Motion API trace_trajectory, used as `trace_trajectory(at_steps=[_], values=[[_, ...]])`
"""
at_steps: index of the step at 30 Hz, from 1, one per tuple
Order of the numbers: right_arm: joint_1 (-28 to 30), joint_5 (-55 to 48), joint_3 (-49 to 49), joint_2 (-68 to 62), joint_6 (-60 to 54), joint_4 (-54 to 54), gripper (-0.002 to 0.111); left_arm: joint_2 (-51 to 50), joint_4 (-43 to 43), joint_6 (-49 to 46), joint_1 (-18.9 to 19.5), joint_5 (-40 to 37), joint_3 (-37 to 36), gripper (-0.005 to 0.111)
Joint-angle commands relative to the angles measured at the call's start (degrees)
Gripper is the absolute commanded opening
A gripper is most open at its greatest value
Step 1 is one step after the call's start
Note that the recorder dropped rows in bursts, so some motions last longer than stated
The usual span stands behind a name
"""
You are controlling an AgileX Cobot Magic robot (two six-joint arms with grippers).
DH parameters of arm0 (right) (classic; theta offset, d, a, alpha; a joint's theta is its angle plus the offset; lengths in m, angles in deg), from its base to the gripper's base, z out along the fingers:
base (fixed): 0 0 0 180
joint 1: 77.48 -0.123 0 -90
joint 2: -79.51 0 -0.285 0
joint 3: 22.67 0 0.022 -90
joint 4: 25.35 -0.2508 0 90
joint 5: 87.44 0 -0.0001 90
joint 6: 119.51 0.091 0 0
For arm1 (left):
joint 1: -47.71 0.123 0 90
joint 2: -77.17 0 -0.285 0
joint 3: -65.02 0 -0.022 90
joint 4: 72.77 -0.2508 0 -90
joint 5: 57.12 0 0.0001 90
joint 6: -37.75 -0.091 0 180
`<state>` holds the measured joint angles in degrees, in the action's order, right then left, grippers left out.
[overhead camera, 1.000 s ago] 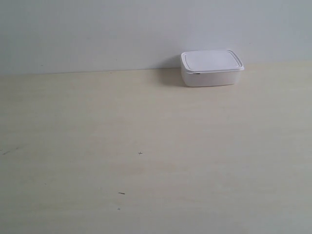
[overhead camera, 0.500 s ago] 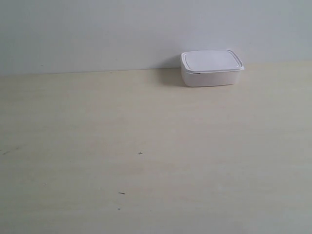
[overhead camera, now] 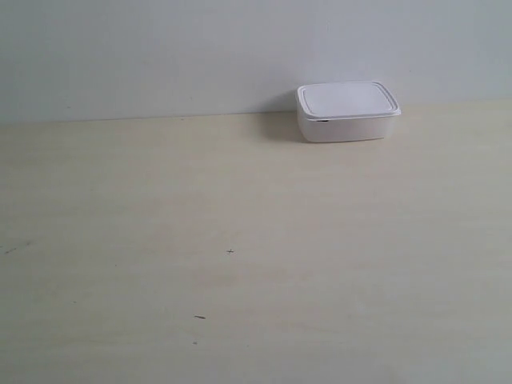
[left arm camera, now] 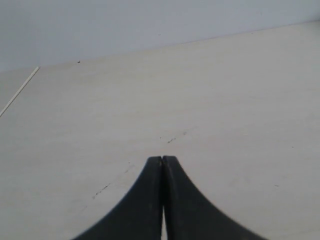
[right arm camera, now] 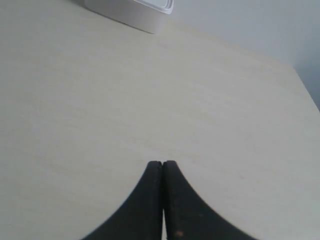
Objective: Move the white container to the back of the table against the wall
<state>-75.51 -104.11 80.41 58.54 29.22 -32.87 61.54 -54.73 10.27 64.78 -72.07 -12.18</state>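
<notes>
The white container (overhead camera: 347, 111), lid on, rests at the far edge of the cream table (overhead camera: 240, 240), its back against the pale grey wall (overhead camera: 200, 56). The right wrist view catches only a corner of the container (right arm camera: 131, 12), well away from my right gripper (right arm camera: 163, 163), whose black fingers are shut with nothing between them. My left gripper (left arm camera: 162, 159) is likewise shut and empty over bare table (left arm camera: 200, 100); no container shows in that view. Neither arm appears in the exterior view.
A few small dark specks (overhead camera: 230, 252) mark the tabletop. The left wrist view shows a table edge (left arm camera: 20, 90) off to one side. In the right wrist view the table's far corner (right arm camera: 300, 80) meets the wall.
</notes>
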Motion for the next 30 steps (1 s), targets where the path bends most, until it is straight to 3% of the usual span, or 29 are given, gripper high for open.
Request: trace_trajectory(at_steps=[1,30], values=[[0.04,0.25,-0.3,0.3,-0.11,-0.06,0.0,0.22,0.09,0.42,0.23,0.04,-0.02,0.0],[0.04,0.25,-0.3,0.3,-0.11,-0.06,0.0,0.22,0.09,0.42,0.23,-2.68,-0.02,0.0]])
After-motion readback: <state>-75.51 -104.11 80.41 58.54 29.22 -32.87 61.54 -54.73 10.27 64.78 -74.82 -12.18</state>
